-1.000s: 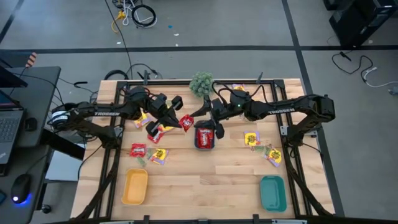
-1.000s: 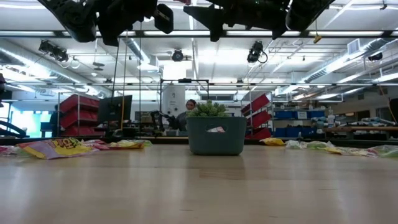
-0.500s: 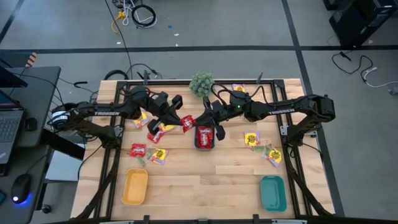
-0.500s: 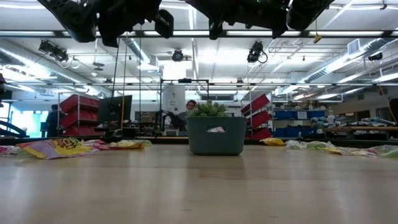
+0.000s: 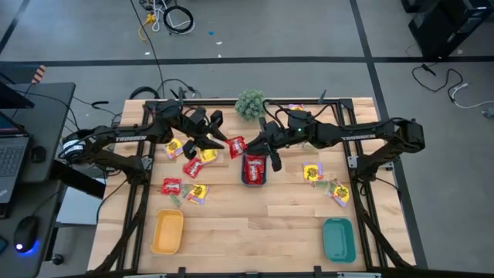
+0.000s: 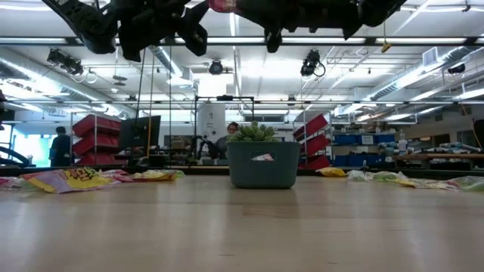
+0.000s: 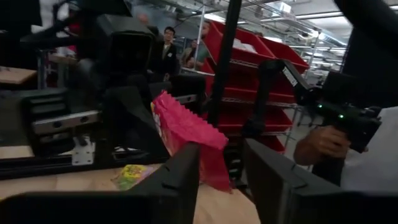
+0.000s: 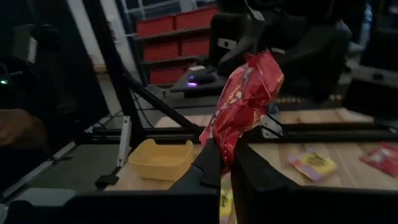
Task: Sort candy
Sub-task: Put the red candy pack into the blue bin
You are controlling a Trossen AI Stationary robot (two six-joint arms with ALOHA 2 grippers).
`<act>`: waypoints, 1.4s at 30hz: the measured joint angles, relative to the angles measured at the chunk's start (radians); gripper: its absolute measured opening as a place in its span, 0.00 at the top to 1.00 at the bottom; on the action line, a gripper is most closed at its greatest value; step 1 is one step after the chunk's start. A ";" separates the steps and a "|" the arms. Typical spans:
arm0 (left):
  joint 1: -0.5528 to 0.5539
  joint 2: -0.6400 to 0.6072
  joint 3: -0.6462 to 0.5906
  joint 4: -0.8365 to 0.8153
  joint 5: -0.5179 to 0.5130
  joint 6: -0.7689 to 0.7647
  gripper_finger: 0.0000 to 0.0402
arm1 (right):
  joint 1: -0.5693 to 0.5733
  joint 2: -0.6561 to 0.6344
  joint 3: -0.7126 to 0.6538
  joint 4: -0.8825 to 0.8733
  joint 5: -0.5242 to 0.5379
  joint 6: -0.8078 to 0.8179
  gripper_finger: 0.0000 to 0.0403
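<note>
A shiny red candy packet (image 5: pixel 237 146) hangs in the air above the middle of the table, between my two grippers. My right gripper (image 5: pixel 252 145) comes from the right and is shut on it. My left gripper (image 5: pixel 214 137) is just to its left, open. In the left wrist view the packet (image 7: pixel 186 127) stands between that gripper's spread fingers (image 7: pixel 177 177); I cannot tell whether they touch it. A dark bin (image 5: pixel 254 179) holding red packets stands below the right gripper. My right gripper pinches one end of the red packet (image 8: pixel 225 148) between its two fingers. The fingers come level from the table's right side. The packet sticks out past the fingertips, crumpled, lifted clear of the table and the bin.
Loose yellow and red packets lie at the left (image 5: pixel 193 166) and at the right (image 5: pixel 312 172). A yellow tray (image 5: pixel 167 232) sits near the front left, a teal tray (image 5: pixel 338 239) near the front right. A spiky green plant ball (image 5: pixel 249 103) stands at the far edge.
My right gripper has moved left to the red packet that the left gripper held out, and has taken hold of it. My left gripper has drawn back a little toward the table's left and far edge. The packet stays in the air above the bin.
</note>
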 joint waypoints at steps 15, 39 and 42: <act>0.074 -0.094 0.000 -0.364 -0.144 0.370 0.64 | 0.013 -0.031 -0.121 -0.307 0.333 0.382 0.98; 0.049 -0.132 0.000 -0.637 -0.404 0.601 0.64 | 0.176 0.068 -0.333 -0.056 0.576 0.951 0.98; 0.050 -0.132 0.000 -0.644 -0.419 0.601 0.64 | 0.176 0.134 -0.334 0.004 0.550 0.969 0.98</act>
